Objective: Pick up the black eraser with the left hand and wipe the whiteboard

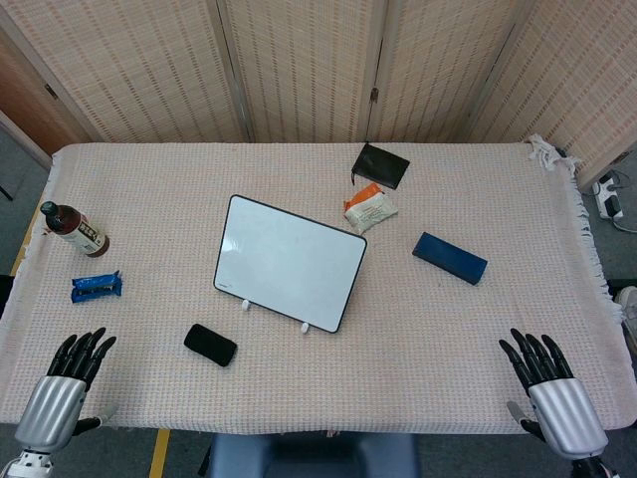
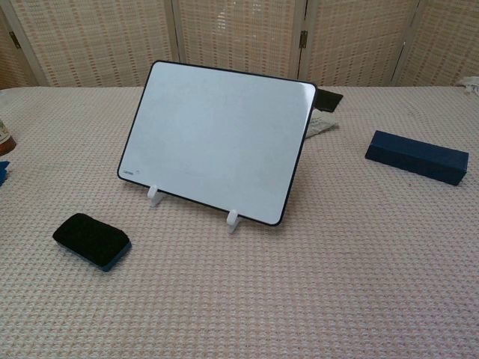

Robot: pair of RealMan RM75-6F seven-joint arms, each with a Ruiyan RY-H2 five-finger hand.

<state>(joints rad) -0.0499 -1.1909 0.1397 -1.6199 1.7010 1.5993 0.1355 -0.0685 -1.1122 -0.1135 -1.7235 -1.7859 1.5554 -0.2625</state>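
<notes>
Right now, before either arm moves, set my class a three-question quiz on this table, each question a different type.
1. True or false: the left hand already holds the black eraser.
2. Which lies nearest the right hand? A bottle B blue box C blue wrapper
3. Fill in: the whiteboard stands tilted on two white ____.

Key: 1 false; 2 B; 3 feet.

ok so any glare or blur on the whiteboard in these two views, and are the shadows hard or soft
Head view: the whiteboard is sharp, evenly lit and glare-free, with only a faint soft shadow along its right edge. Chest view: a mild bright sheen toward the board's upper right, soft shadows under the board and the black eraser, no blur.
</notes>
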